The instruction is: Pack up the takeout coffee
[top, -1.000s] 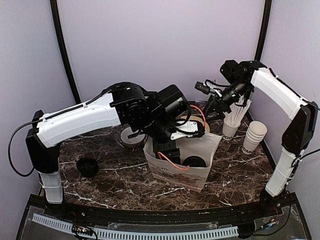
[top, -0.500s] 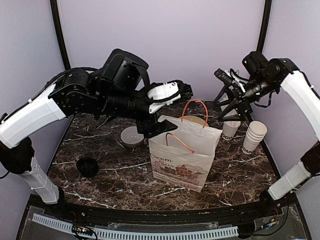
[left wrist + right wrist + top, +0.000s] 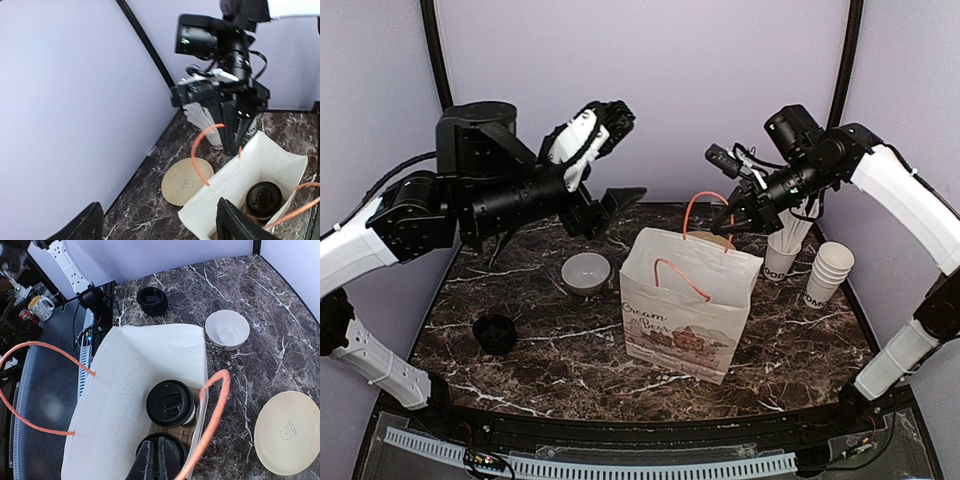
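The white paper bag (image 3: 685, 310) stands open at the table's middle. Inside it, the right wrist view shows the takeout coffee as two black lids, one (image 3: 170, 403) in full and the other (image 3: 176, 447) partly behind my fingers, both in a brown carrier. My right gripper (image 3: 154, 442) is shut just above the bag's mouth (image 3: 728, 225). An orange handle (image 3: 215, 410) runs right beside it, and nothing shows between the fingers. My left gripper (image 3: 610, 205) hangs open, high and to the left of the bag. Its wrist view shows one lid (image 3: 263, 198) inside the bag (image 3: 235, 185).
A white bowl (image 3: 586, 272) sits left of the bag, and a black lid (image 3: 495, 333) lies further left. A beige plate (image 3: 187, 181) lies behind the bag. At the back right stand a cup of white sticks (image 3: 785, 245) and a stack of lidless cups (image 3: 828, 270).
My left gripper has come up out of the bag and swung high to the left. My right gripper has opened wide, then shut, and moved in over the bag's mouth.
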